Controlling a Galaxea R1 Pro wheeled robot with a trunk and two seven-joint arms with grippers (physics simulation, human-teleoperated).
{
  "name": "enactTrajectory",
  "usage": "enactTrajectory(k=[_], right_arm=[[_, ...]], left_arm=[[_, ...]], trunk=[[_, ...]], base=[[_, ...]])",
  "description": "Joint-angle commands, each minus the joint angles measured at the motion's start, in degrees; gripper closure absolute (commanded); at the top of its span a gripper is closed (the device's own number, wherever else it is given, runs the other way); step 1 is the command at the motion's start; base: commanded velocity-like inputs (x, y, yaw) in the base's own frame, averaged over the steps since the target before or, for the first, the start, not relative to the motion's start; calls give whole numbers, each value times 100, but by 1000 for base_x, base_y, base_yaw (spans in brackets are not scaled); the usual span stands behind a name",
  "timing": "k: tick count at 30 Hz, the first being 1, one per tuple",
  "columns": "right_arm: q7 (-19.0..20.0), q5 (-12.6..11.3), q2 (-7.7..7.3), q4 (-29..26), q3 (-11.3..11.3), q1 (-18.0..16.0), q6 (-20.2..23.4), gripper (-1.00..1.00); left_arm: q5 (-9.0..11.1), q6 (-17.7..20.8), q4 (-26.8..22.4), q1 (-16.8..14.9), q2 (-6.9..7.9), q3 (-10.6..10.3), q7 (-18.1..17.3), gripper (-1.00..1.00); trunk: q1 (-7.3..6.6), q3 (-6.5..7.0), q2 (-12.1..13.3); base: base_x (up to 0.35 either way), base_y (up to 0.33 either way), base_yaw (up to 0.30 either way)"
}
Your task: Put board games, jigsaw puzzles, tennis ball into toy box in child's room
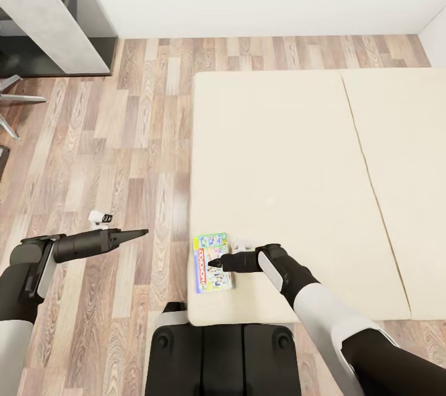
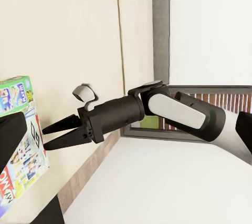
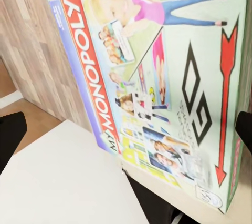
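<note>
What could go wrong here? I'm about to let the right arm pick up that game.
The board game lies flat at the bed corner's edge; a push from the right gripper might slide it onto the floor. The box is thin and flat, so the fingers may fail to get under it.

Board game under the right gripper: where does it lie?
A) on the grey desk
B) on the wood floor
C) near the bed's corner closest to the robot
C: the "My Monopoly" board game lies flat on the beige bed at its near corner, under the right gripper.
</note>
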Motion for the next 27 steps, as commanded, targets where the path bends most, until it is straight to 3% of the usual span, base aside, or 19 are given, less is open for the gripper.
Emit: enactTrajectory(k=[1, 9, 27], right_arm=[[4, -7, -1, -3, 12, -3, 21, -100], [4, -4, -1, -3, 12, -3, 21, -100], [4, 1, -1, -3, 17, -3, 21, -100]], left_arm=[[-1, 61, 0, -1, 2, 1, -22, -100], [-1, 61, 0, -1, 2, 0, -22, -100], [-1, 61, 0, -1, 2, 8, -22, -100]], trunk=[[3, -6, -9], [3, -6, -9], [3, -6, -9]], base=[[0, 156, 0], [0, 145, 0], [0, 39, 0]])
